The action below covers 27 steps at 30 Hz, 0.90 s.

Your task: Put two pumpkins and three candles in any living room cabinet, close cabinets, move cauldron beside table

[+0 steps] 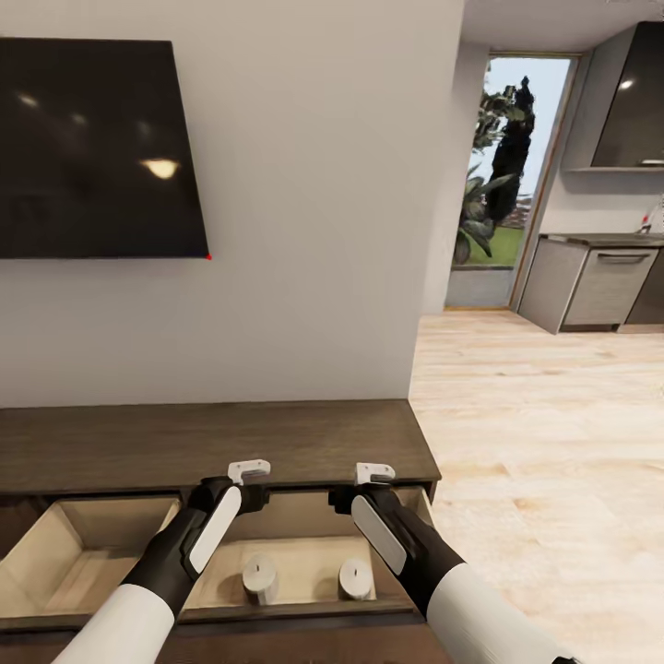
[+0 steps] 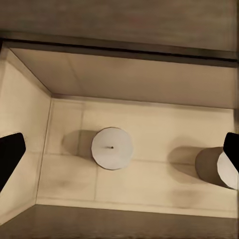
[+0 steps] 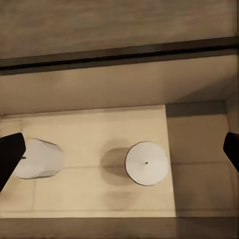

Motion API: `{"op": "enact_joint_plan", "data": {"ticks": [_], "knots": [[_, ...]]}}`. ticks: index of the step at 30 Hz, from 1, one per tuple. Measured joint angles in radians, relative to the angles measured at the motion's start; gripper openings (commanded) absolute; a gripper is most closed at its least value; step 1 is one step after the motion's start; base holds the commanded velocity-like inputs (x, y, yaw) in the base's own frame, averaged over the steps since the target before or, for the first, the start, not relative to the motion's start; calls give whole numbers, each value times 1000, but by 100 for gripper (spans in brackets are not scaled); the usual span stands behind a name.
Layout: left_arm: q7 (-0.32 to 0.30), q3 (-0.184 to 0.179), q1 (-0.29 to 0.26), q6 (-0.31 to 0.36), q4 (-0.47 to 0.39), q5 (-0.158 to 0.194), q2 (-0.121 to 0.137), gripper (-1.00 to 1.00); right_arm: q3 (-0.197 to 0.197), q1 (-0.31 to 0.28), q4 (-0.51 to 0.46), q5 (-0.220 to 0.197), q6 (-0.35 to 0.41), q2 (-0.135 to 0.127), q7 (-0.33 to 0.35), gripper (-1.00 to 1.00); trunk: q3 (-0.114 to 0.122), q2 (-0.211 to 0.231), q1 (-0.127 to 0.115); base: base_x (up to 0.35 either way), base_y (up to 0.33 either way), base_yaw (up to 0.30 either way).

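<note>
Lower edge of the head view: both arms reach forward over the open drawers of the cabinet (image 1: 212,443). Left gripper (image 1: 249,472) sits at lower centre-left, right gripper (image 1: 374,474) at lower centre-right, both above the right-hand drawer (image 1: 304,563). In each wrist view the dark fingertips show only at the two side edges, spread wide with nothing between them: both grippers released, holding nothing.

Inside the right-hand drawer, on its pale beige floor, two candles stand upright and apart. Left candle (image 1: 259,578) is below the left gripper and appears near the middle of the left wrist view (image 2: 112,148), wick dot visible. Right candle (image 1: 356,578) lies near the right arm and appears in the right wrist view (image 3: 147,163). Each wrist view catches the other candle at its side edge.

Lower left of the frame: a second open drawer (image 1: 83,553).

Beyond: dark-brown cabinet top, then a white wall (image 1: 323,231) with a black screen (image 1: 97,148) at upper left. Right half: pale wood floor (image 1: 544,433), grey kitchen units (image 1: 599,286) and a glass door (image 1: 503,175) at upper right.
</note>
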Motion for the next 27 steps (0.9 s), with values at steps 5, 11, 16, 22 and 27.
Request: {"op": "enact_joint_plan", "data": {"ticks": [5, 11, 16, 22, 27], "knots": [[0, 0, 0, 0, 0, 0, 0, 100, 0, 0, 0, 0, 0, 0, 0, 100, 16, 35, -19, -142, 0, 0], [0, 0, 0, 0, 0, 0, -1, 100, 0, 0, 0, 0, 0, 0, 0, 100, 34, 77, -42, -176, 0, 0], [0, 0, 0, 0, 0, 0, -1, 100, 0, 0, 0, 0, 0, 0, 0, 100, 50, 112, -61, -184, 0, 0], [0, 0, 0, 0, 0, 0, -3, 100, 0, 0, 0, 0, 2, -1, 1, 100, 69, 154, -84, -288, 0, 0], [0, 0, 0, 0, 0, 0, -3, 100, 0, 0, -1, 0, 2, -1, 1, 100, 85, 189, -104, -123, 0, 0]]}}
